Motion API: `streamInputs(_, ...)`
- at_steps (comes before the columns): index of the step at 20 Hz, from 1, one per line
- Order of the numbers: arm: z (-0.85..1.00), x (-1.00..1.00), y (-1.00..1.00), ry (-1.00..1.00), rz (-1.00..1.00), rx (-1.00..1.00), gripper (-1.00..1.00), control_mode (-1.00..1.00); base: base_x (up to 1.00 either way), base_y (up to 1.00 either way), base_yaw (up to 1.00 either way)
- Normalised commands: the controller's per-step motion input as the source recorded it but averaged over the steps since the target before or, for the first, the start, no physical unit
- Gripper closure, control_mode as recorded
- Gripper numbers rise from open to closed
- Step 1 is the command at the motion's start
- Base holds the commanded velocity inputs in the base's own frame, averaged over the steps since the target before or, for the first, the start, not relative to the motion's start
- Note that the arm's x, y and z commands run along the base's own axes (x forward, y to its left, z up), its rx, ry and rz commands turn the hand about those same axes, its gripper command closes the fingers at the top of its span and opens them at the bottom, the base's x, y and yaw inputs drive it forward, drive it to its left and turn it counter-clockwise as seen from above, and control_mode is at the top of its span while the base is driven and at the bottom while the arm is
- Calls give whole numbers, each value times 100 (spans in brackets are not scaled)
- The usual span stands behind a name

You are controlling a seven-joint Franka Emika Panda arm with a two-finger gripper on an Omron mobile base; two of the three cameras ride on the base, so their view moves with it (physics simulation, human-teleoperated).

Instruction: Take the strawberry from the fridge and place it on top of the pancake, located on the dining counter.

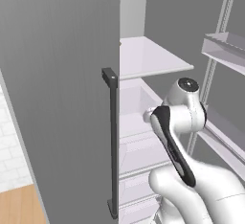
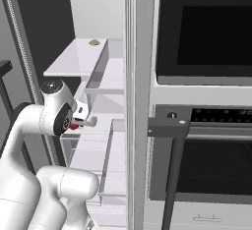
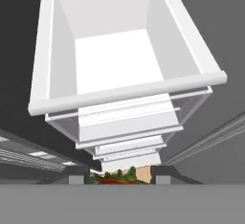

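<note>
Right up close, my end effector [image 3: 118, 177] is squeezing the little red strawberry [image 3: 115, 180] with green leaves between its dark tips, over a smooth white boxy drawer [image 3: 48, 65] inside the grey fridge [image 1: 57, 74].

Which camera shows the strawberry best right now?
The hand view: the strawberry sits between the fingertips, green leaves up. The right base view gives a tiny red speck at the gripper. In the left base view the arm blocks it.
</note>
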Motion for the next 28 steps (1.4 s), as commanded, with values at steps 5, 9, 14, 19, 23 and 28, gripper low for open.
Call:
streamInputs(5, 50, -80, -7, 3, 0, 0, 100, -100, 0, 0, 0)
streamInputs(9, 17, -49, -26, 5, 0, 0, 100, -100, 0, 0, 0)
streamInputs(14, 0, -4, -4, 4, 0, 0, 100, -100, 0, 0, 0)
streamInputs(19, 0, 0, 1, 0, 0, 0, 100, -100, 0, 0, 0)
streamInputs(23, 0, -20, 2, 0, 0, 0, 100, 100, -36, 2, 0)
streamInputs(28, 0, 0, 0, 0, 0, 0, 100, 100, -92, 0, -5)
